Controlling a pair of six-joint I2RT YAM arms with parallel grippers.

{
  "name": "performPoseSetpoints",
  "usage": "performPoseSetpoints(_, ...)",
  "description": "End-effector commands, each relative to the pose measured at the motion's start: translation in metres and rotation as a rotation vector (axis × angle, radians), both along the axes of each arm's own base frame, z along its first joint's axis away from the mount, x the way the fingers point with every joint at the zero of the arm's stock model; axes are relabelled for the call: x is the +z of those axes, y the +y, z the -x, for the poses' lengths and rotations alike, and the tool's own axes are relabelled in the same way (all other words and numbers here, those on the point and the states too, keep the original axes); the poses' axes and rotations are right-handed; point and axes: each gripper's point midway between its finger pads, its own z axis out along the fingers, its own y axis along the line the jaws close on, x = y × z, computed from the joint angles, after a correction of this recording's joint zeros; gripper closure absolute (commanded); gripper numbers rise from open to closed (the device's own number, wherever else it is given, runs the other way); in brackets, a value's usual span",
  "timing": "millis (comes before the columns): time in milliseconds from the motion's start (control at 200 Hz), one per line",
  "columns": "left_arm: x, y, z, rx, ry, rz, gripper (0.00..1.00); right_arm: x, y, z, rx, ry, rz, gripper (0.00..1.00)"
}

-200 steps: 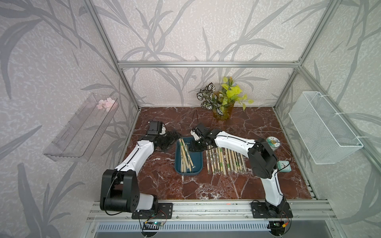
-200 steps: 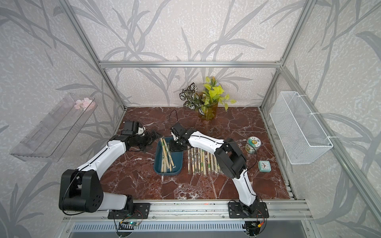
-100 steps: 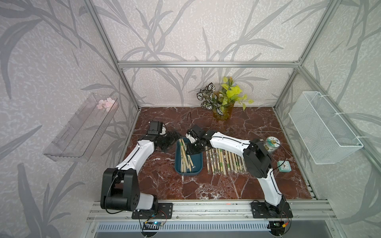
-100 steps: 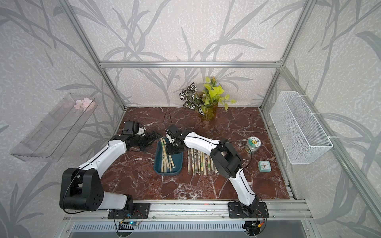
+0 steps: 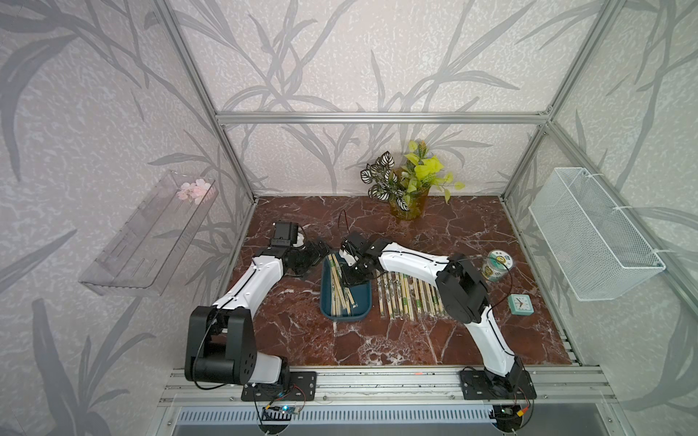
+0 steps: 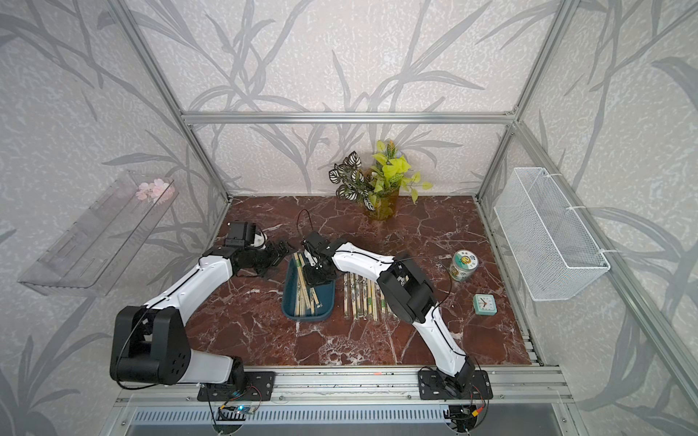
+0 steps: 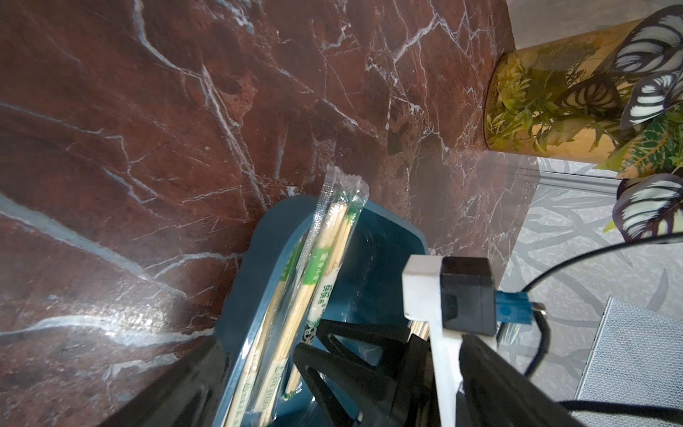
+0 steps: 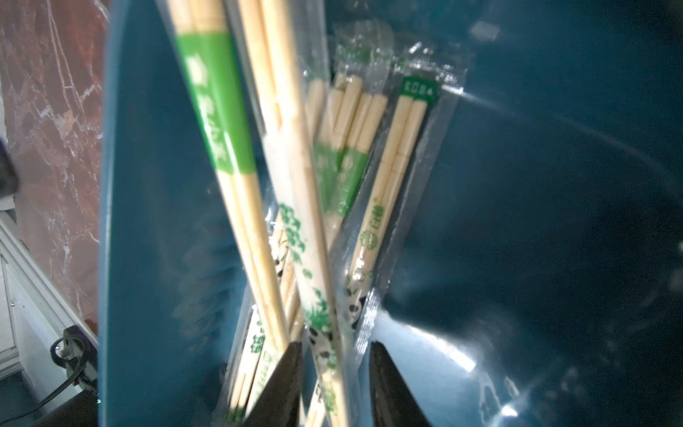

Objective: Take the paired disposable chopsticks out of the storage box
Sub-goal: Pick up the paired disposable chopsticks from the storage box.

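Between right end effector (image 8: pixel 334 384) jaws: chopsticks (image 8: pixel 322 325)

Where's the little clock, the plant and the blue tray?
clock (image 5: pixel 520 303): in a top view, on its white face.
plant (image 5: pixel 426 168): in a top view, on its yellow-green leaves.
blue tray (image 5: pixel 361 298): in a top view, on the bare floor inside it.
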Motion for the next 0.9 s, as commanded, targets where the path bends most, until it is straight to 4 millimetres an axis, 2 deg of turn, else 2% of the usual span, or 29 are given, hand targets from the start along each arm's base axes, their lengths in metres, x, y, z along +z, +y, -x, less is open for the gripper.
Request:
performPoseSetpoints(0, 0.005, 0.001, -0.006, -0.001, -0.021, -0.004, 0.00, -0.005, 0.001, -0.002, 0.004, 0.000, 0.024, 0.69)
performPoseSetpoints(80, 0.005, 0.001, -0.005, -0.003, -0.022, -0.004, 0.00, -0.006, 0.003, -0.003, 0.002, 0.003, 0.023, 0.73)
performPoseSetpoints(175, 0.005, 0.001, -0.005, -0.005, -0.023, -0.004, 0.00, -0.003, 0.004, -0.004, -0.002, -0.001, 0.019, 0.84)
performPoseSetpoints(300, 0.006, 0.000, -0.004, -0.009, -0.025, -0.002, 0.00, 0.009, 0.002, -0.005, -0.012, -0.021, 0.004, 0.93)
performPoseSetpoints(415, 0.007, 0.000, -0.004, -0.012, -0.028, -0.002, 0.00, 0.028, 0.001, -0.006, -0.021, -0.046, -0.024, 1.00)
performPoseSetpoints(600, 0.006, -0.001, -0.005, -0.017, -0.028, 0.003, 0.00, 0.070, -0.004, -0.007, -0.058, -0.101, -0.089, 1.00)
performPoseSetpoints(765, 0.006, -0.002, -0.006, -0.018, -0.030, 0.006, 0.00, 0.102, -0.023, -0.012, -0.124, -0.137, -0.139, 1.00)
performPoseSetpoints(895, 0.007, -0.003, -0.005, -0.021, -0.030, 0.010, 0.00, 0.113, -0.061, -0.022, -0.190, -0.158, -0.136, 1.00)
